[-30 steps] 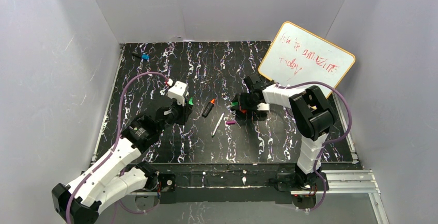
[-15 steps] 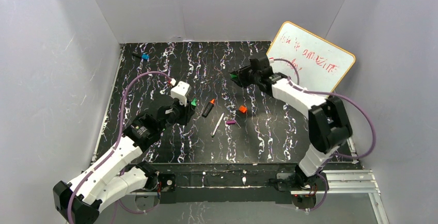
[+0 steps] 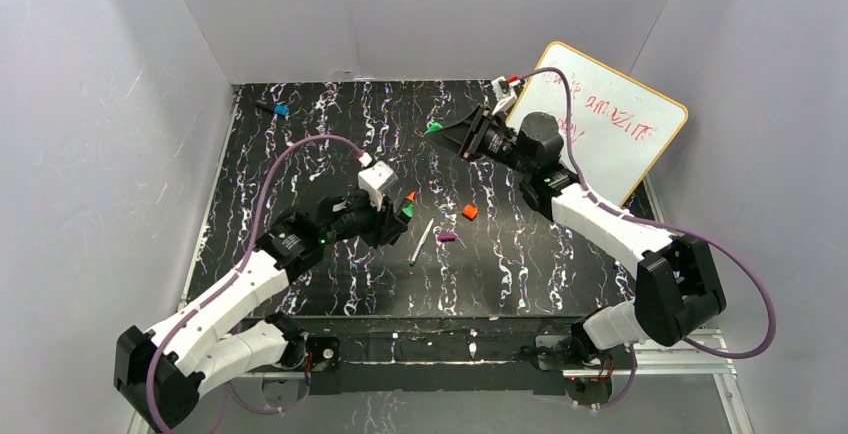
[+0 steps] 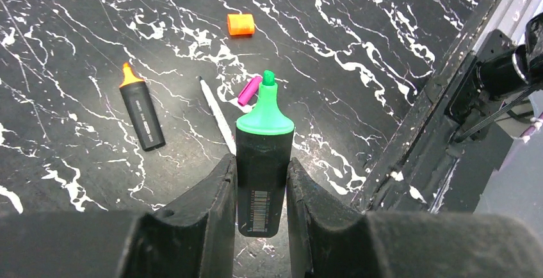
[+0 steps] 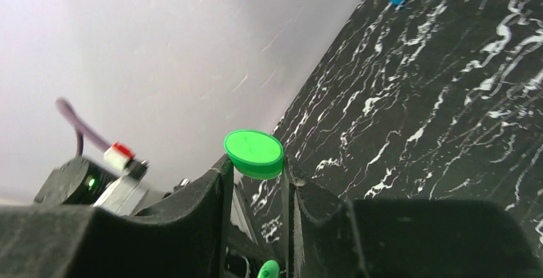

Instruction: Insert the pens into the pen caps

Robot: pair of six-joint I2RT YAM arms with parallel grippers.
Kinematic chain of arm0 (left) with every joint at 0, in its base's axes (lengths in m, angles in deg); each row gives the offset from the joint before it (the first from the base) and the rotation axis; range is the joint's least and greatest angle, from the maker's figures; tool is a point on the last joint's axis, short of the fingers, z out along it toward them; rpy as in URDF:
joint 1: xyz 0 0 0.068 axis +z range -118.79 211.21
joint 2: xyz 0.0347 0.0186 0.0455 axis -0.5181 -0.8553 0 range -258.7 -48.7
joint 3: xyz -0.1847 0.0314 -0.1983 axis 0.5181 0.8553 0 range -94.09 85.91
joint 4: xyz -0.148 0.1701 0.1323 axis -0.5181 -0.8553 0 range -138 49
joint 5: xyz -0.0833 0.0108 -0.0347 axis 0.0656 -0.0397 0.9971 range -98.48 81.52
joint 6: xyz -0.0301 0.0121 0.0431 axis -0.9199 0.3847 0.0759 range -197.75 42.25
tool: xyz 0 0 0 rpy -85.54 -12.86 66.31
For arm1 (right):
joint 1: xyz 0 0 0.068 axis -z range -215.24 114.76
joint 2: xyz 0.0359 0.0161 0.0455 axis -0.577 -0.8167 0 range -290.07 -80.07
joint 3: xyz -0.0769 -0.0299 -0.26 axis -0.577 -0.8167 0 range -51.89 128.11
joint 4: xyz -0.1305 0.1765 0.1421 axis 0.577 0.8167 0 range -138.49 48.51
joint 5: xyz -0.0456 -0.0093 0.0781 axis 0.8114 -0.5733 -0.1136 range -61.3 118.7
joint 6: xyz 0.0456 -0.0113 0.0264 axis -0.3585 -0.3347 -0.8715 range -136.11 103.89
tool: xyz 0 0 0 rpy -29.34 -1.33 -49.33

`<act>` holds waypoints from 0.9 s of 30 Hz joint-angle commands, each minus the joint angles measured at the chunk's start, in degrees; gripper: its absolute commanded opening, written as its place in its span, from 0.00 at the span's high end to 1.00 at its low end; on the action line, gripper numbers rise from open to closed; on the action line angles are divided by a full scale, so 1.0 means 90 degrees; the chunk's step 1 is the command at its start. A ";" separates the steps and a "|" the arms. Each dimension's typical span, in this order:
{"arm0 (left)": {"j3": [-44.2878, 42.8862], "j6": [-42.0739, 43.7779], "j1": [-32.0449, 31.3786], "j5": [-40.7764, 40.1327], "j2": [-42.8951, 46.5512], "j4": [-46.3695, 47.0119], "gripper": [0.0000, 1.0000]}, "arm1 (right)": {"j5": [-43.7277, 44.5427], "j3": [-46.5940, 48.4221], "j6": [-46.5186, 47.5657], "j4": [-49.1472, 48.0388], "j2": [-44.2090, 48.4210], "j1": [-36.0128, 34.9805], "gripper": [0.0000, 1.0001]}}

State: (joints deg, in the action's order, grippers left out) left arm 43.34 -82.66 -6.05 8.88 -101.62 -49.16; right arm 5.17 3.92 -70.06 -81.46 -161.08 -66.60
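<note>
My left gripper point(image 3: 396, 216) is shut on the black green-tipped marker point(image 4: 262, 156), held above the table with its tip pointing away from the wrist. My right gripper point(image 3: 441, 130) is shut on the green cap point(image 5: 253, 153) and holds it high over the back middle of the table point(image 3: 300, 274); the cap also shows in the top view point(image 3: 433, 127). The orange-tipped marker point(image 4: 141, 114), the thin white pen point(image 4: 218, 114), the purple cap point(image 4: 249, 90) and the orange cap point(image 4: 241, 24) lie on the table below the left gripper. The two grippers are fairly close together.
A whiteboard point(image 3: 600, 114) with red writing leans at the back right behind the right arm. A small blue object point(image 3: 281, 110) lies at the back left corner. Grey walls enclose three sides. The table's metal front edge point(image 4: 448, 92) is well away from the left gripper.
My right arm has lifted the green cap from beside the orange cap and swung it up and back. My left arm has carried the green-tipped marker rightward over the orange-tipped marker.
</note>
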 commanded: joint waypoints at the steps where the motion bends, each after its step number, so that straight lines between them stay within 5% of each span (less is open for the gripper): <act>1: -0.0306 0.0246 0.0019 0.0243 -0.0163 0.0217 1.00 | -0.0585 0.0428 0.1045 -0.0023 0.0260 -0.0314 0.99; 10: -0.0344 0.0046 0.0021 -0.0866 0.0240 0.0969 1.00 | -0.0102 0.0541 0.1598 0.0874 0.0632 -0.0779 0.99; 27: -0.0189 0.0052 0.0018 -0.0467 0.0411 0.1145 1.00 | 0.0499 0.0518 0.1105 0.1264 0.0366 -0.1132 0.99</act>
State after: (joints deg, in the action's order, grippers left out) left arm 42.14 -82.42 -6.05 3.29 -97.73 -39.67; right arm 9.17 6.56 -60.27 -67.88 -157.21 -75.65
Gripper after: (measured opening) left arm 0.240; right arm 0.381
